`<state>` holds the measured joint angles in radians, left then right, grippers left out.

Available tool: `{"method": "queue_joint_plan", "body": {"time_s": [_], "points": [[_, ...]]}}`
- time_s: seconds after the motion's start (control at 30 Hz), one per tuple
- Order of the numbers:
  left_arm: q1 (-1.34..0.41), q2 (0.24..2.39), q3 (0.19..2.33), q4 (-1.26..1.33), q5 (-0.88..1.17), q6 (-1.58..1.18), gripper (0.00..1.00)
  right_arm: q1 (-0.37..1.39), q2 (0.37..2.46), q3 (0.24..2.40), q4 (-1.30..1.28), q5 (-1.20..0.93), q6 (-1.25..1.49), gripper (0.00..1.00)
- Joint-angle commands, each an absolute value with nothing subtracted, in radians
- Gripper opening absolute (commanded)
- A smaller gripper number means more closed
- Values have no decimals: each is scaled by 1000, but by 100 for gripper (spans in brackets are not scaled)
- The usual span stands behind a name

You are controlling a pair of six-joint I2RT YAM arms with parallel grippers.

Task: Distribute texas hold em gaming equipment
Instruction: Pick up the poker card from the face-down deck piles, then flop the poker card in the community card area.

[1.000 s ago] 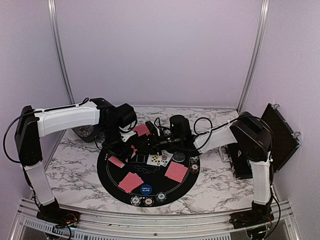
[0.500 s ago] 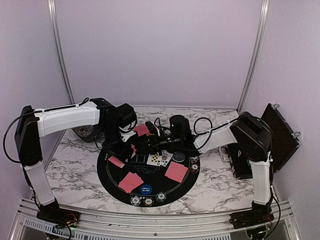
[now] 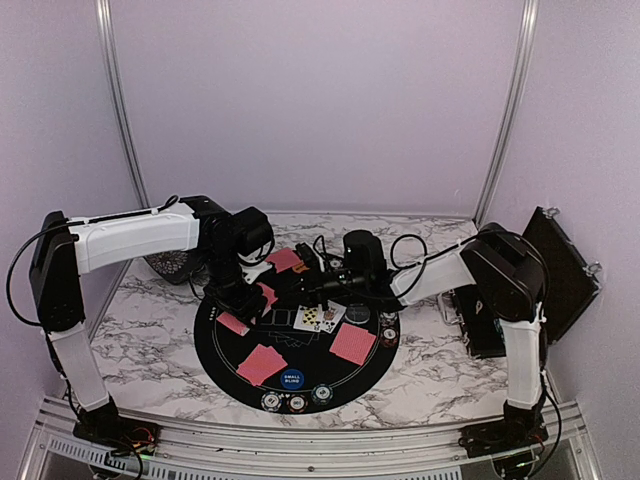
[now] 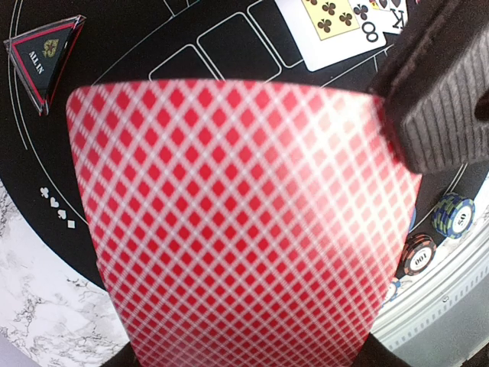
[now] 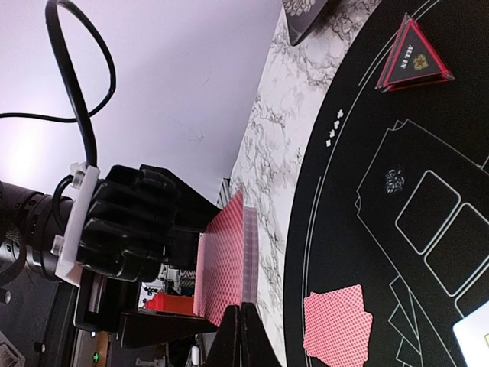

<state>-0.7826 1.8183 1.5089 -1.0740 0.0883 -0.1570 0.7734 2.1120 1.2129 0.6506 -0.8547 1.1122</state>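
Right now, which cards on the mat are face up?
The overlapping cards at the centre of the mat, showing clubs and a K; the other piles on it show red diamond backs.

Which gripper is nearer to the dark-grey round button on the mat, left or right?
Right. The right gripper hangs a little beyond the dark-grey round button, over the far part of the mat; the left gripper, shut on the red-backed deck, is farther, past the right one.

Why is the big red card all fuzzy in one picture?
Left wrist view: the red diamond-backed playing cards sit very close to the camera, so they blur; the face-up cards behind look sharper. Right wrist view: the same cards, edge-on, look crisp.
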Motion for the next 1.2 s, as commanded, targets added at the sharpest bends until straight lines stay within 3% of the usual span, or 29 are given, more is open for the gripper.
{"method": "queue_joint_plan", "body": {"time_s": [0.0, 0.83, 1.0, 1.17], "points": [[-783, 1792, 1506, -1088, 81, -157, 57, 756, 2070, 1207, 675, -857, 1122, 0], [-732, 1736, 1412, -1052, 93, -178, 57, 642, 2009, 1143, 635, -843, 1073, 0], [-710, 1722, 1393, -1051, 92, -177, 57, 609, 1997, 1158, 526, -799, 933, 0], [-686, 1710, 1377, -1050, 94, -176, 57, 614, 1941, 1221, 295, -601, 614, 0]]}}
